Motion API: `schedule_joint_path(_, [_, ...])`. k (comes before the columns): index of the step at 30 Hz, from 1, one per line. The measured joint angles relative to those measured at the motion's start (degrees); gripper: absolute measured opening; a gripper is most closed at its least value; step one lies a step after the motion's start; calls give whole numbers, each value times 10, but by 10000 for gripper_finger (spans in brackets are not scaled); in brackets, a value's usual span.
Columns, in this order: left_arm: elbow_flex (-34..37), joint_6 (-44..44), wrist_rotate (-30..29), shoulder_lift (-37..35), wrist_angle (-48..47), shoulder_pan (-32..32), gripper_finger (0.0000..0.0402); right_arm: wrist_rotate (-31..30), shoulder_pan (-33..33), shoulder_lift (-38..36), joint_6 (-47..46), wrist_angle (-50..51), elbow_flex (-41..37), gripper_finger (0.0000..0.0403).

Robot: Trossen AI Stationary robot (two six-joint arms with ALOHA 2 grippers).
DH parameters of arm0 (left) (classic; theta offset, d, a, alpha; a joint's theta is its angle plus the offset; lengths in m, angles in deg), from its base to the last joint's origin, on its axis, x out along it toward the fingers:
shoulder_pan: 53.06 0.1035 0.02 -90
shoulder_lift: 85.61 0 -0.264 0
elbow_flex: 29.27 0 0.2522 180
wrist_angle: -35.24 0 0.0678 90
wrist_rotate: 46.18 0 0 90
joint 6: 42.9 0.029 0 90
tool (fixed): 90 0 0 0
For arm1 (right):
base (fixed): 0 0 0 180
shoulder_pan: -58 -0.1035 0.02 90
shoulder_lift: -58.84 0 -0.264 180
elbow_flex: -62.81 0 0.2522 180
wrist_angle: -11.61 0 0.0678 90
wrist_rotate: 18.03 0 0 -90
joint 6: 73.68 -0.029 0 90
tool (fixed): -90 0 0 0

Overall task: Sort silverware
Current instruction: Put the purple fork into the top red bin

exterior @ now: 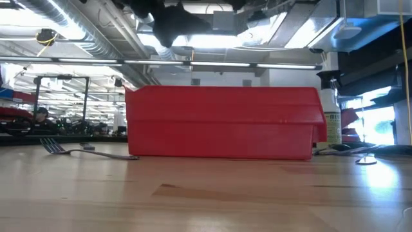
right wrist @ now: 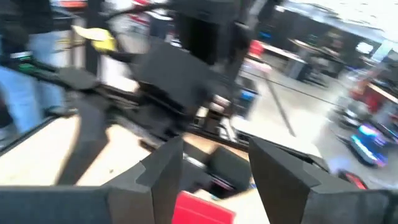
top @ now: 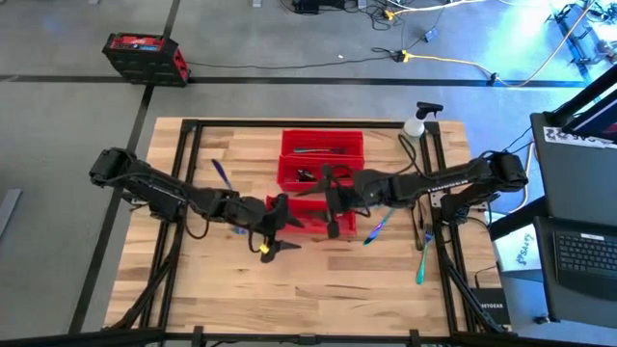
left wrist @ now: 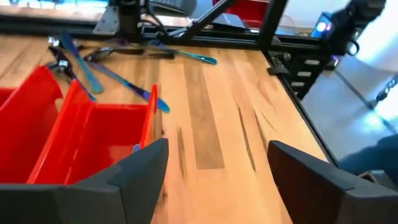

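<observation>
Silverware [top: 374, 228] lies loose at three o'clock of my right gripper [top: 333, 204], long axis diagonal; left gripper [top: 275, 220] is spread, farther; I can't tell the right's.

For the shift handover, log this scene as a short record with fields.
table: light wood
bins: red bins at the table's middle, some silverware already inside
loose silverware: blue piece left of the bins; blue piece and teal piece to their right
spray bottle: far right corner
left end effector: open, empty, at the near bin's left end
right end effector: open, empty, over the bins
</observation>
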Motion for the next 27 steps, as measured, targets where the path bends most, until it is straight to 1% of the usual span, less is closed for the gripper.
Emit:
schedule_joint_path(2, [0,35,-18,0,0,-5,252,-11,-3,0,-28,0,0,168])
schedule_joint_path(4, [0,60,-32,0,2,-6,244,-3,-3,0,-63,3,0,168])
schedule_joint_path(6, [0,68,-33,0,8,-3,240,9,-3,0,-90,10,0,168])
schedule_joint_path(9, [0,70,-18,0,17,-2,239,4,-9,0,-90,29,0,168])
schedule_joint_path(12, [0,75,11,-1,21,-3,239,-30,-32,0,-71,34,0,168])
schedule_joint_path(14, [6,79,23,-7,18,-3,239,-73,-55,0,-69,34,0,168])
schedule_joint_path(17, [35,77,25,-29,26,2,239,-140,-91,0,-67,53,0,168])
schedule_joint_path(19, [65,71,18,-56,31,11,239,-168,-112,0,-74,70,0,168])
schedule_joint_path(22, [120,48,-6,-105,36,29,239,-206,-138,5,-96,98,0,168])
schedule_joint_path(24, [159,34,-18,-149,38,38,239,-224,-150,5,-101,122,0,168])
schedule_joint_path(27, [209,10,-30,-228,34,35,239,-251,-161,5,-103,143,0,168])
